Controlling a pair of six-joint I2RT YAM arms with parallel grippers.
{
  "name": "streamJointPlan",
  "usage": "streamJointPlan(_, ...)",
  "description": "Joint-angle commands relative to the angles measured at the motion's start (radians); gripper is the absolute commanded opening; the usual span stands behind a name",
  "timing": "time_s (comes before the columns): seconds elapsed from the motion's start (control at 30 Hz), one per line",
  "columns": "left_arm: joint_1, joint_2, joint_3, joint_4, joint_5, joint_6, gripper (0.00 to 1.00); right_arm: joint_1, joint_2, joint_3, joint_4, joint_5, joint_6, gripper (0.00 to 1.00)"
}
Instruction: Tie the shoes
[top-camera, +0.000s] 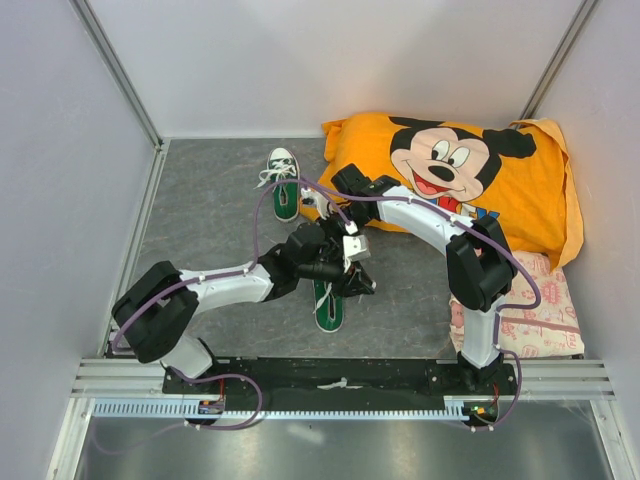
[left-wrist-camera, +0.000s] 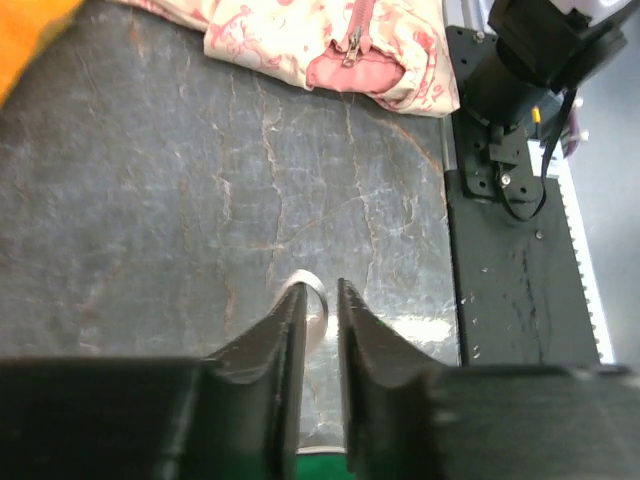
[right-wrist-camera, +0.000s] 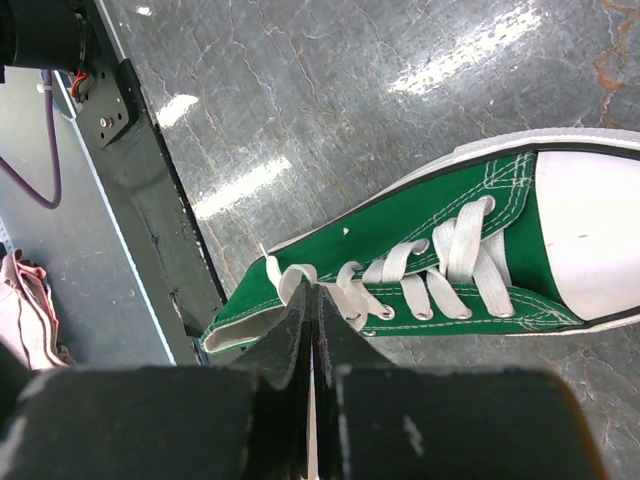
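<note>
The near green canvas sneaker (right-wrist-camera: 400, 235) lay with its long axis vertical and its toe toward the overhead frame's top. The right end effector (right-wrist-camera: 312, 298) pinched its white lace (right-wrist-camera: 460, 250). The left end effector (left-wrist-camera: 320, 295) was slightly open at a lace loop (left-wrist-camera: 314, 298).

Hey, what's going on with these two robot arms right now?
Both arms are bent over the near green shoe in the middle of the table, working on tying it. The left gripper is slightly open at a loop of white lace, and the right gripper is pinched shut on the lace by the top eyelets. No finished bow shows yet. The second shoe lies farther back beside the orange pillow, with neither arm on it.
</note>
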Motion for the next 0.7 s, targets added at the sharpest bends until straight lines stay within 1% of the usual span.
streamJointPlan(0.0,-0.026,-0.003,-0.045,0.194,-0.099,-0.123,0.38,0.008,-0.019,0.006,0.028,-0.03,-0.01,0.0)
streamJointPlan(0.03,-0.026,-0.023,-0.046,0.143,-0.096,-0.099,0.43,0.008,-0.019,0.008,0.026,-0.032,-0.009,0.0)
streamJointPlan(0.07,-0.026,-0.046,-0.058,0.106,-0.089,-0.06,0.46,0.008,-0.019,0.008,0.025,-0.032,-0.009,0.0)
streamJointPlan(0.1,-0.024,-0.077,-0.069,0.076,-0.063,0.027,0.48,0.008,-0.019,0.009,0.025,-0.034,-0.009,0.0)
streamJointPlan(0.13,-0.024,-0.156,-0.084,0.051,-0.052,0.064,0.55,0.009,-0.019,0.008,0.025,-0.035,-0.009,0.0)
streamJointPlan(0.17,-0.014,-0.196,-0.107,-0.024,-0.04,0.096,0.57,0.011,-0.017,0.008,0.025,-0.035,-0.01,0.0)
streamJointPlan(0.2,-0.003,-0.247,-0.118,-0.059,-0.03,0.134,0.58,0.012,-0.017,0.008,0.025,-0.038,-0.01,0.0)
streamJointPlan(0.23,0.011,-0.326,-0.129,-0.102,-0.017,0.145,0.61,0.014,-0.016,0.006,0.023,-0.038,-0.01,0.0)
streamJointPlan(0.27,0.05,-0.371,-0.143,-0.191,0.005,0.159,0.62,0.02,-0.016,0.006,0.025,-0.038,-0.01,0.0)
streamJointPlan(0.33,0.092,-0.448,-0.157,-0.282,0.039,0.193,0.64,0.025,-0.011,0.008,0.025,-0.038,-0.01,0.0)
streamJointPlan(0.37,0.133,-0.527,-0.176,-0.32,0.052,0.208,0.67,0.034,-0.009,0.009,0.025,-0.038,-0.012,0.0)
streamJointPlan(0.4,0.153,-0.562,-0.187,-0.404,0.054,0.237,0.7,0.035,-0.006,0.011,0.025,-0.038,-0.012,0.0)
streamJointPlan(0.43,0.17,-0.601,-0.201,-0.426,0.045,0.241,0.73,0.04,-0.003,0.015,0.025,-0.038,-0.012,0.0)
streamJointPlan(0.5,0.207,-0.668,-0.233,-0.509,0.022,0.291,0.73,0.043,-0.002,0.015,0.028,-0.04,-0.006,0.0)
streamJointPlan(0.57,0.213,-0.695,-0.267,-0.523,0.02,0.322,0.7,0.042,0.0,0.015,0.032,-0.044,-0.002,0.0)
streamJointPlan(0.6,0.213,-0.706,-0.278,-0.515,0.039,0.336,0.65,0.043,-0.002,0.012,0.034,-0.044,-0.001,0.0)
streamJointPlan(0.63,0.213,-0.702,-0.285,-0.482,0.051,0.336,0.53,0.042,-0.002,0.012,0.035,-0.046,0.002,0.0)
streamJointPlan(0.67,0.212,-0.689,-0.289,-0.465,0.078,0.33,0.46,0.042,-0.002,0.012,0.034,-0.046,0.005,0.0)
